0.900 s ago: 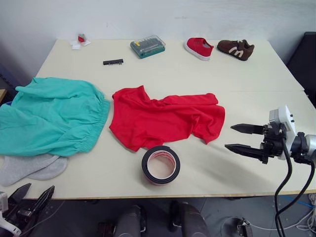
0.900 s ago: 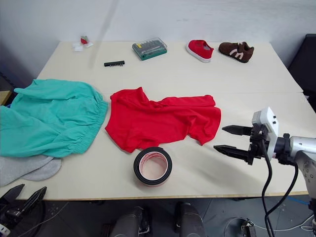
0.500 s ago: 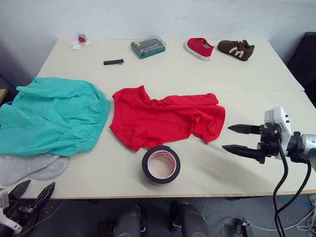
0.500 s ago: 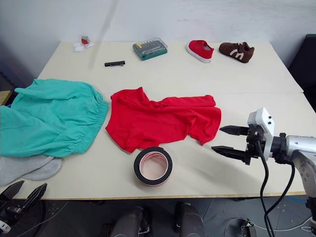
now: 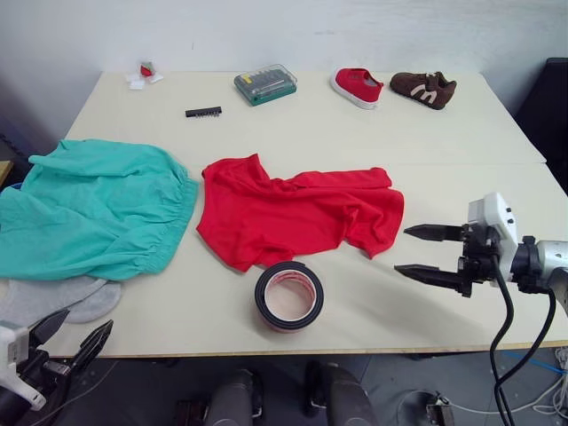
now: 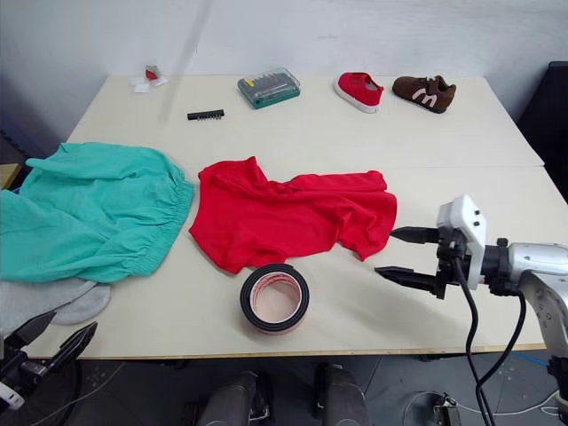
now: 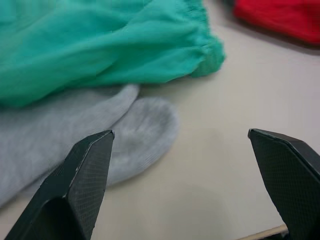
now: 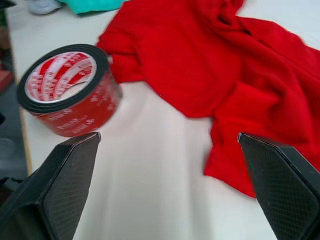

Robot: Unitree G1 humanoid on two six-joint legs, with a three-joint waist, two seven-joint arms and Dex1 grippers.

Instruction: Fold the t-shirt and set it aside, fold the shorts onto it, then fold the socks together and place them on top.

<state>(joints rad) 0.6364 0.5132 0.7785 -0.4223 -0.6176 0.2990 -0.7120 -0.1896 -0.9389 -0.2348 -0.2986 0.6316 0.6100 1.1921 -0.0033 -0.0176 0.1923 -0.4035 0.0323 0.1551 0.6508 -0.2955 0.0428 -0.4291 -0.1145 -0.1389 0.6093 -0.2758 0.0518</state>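
Nothing is folded yet: t-shirt (image 5: 297, 213) mid-tabletop, shorts (image 5: 89, 209) and socks (image 5: 58, 300) at its left edge, both tools, left tool (image 5: 71, 335) and right tool (image 5: 432, 253), wide open, empty.

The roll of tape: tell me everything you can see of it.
The roll of tape is wide, red with white print on its outer side, black on its top rim, with a red and white printed inner core. It lies flat on the table, hole up, just in front of the t-shirt, apart from it. Nothing grips it.
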